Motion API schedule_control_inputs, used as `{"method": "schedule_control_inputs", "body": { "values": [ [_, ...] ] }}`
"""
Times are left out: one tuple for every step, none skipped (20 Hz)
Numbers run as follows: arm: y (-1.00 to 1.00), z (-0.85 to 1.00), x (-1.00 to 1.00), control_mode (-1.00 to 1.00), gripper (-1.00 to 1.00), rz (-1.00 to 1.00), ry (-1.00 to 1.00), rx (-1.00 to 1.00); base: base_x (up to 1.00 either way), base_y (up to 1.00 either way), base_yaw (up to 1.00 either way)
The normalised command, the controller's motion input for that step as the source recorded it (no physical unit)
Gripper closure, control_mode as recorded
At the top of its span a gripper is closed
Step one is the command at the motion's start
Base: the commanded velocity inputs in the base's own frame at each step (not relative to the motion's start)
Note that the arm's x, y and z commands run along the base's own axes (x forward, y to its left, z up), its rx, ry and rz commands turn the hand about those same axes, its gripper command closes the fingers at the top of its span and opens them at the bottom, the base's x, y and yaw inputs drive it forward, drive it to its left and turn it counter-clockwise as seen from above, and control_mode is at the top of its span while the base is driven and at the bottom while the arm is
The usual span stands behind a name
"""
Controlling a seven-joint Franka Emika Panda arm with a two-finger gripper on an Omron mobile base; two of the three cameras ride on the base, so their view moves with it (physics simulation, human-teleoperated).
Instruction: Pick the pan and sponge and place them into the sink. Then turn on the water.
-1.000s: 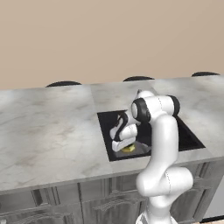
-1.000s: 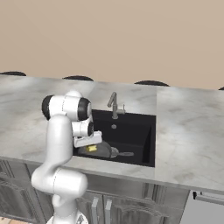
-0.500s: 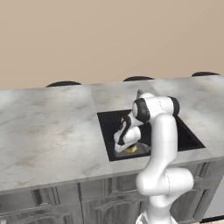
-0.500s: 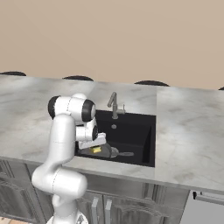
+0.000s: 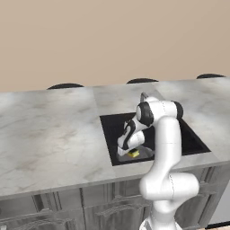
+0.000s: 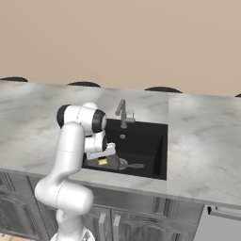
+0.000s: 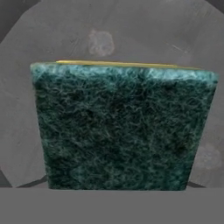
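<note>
- Sink (image 6: 157,150): black rectangular basin set into the grey marble worktop (image 5: 49,134); it sits centre-right in the left base view and at the centre of the right base view.
- Faucet (image 6: 122,113): slim metal fitting at the upper edge of the basin in the right base view, with no stream falling from its spout.
- Pan (image 6: 117,163): dark and round, lying on the basin floor at the lower left of the basin in the right base view, its straight handle (image 6: 135,165) pointing toward the right of the frame. In the hand view its grey inner surface (image 7: 131,30) forms the background.
- Sponge (image 6: 102,161): a small yellow patch directly under the robot's hand in the right base view, over the pan; it also shows at the lower edge of the basin in the left base view (image 5: 133,153). In the hand view its dark green top (image 7: 120,129) takes up most of the frame, with a thin yellow line along its upper edge (the lower layer).
- Claw (image 6: 101,155): lowered into the basin just above the sponge. Its fingers are hidden by the hand in both base views and by the sponge in the hand view, so I cannot tell how wide it stands or whether it grips the sponge.
</note>
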Motion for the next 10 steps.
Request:
{"method": "schedule_control_inputs", "body": {
  "values": [
    [-0.08,-0.34,0.28,-1.0,1.0,0.0,-0.04,0.0,0.0,0.0,0.0],
    [-0.06,-0.24,0.24,-1.0,1.0,0.0,-0.04,0.0,0.0,0.0,0.0],
    [-0.01,-0.13,0.2,-1.0,1.0,0.0,-0.03,0.0,0.0,0.0,0.0],
    [0.0,-0.06,0.17,-1.0,-1.0,0.0,-0.04,0.0,0.0,0.0,0.0],
    [0.0,-0.01,0.16,-1.0,-1.0,0.0,-0.04,0.0,0.0,0.0,0.0],
    [-0.04,0.0,0.09,-1.0,-1.0,-0.01,-0.03,0.0,0.0,0.0,0.0],
    [-0.06,0.0,0.0,-1.0,-1.0,0.0,-0.03,0.0,0.0,0.0,0.0],
    [-0.04,0.1,0.0,-1.0,-1.0,0.0,-0.04,0.0,0.0,0.0,0.0],
    [-0.01,0.29,0.0,-1.0,-1.0,-0.01,-0.07,0.01,0.0,0.0,0.0],
    [0.0,0.5,0.0,-1.0,-1.0,-0.02,-0.07,0.01,0.0,0.0,0.0]
  ]
}}
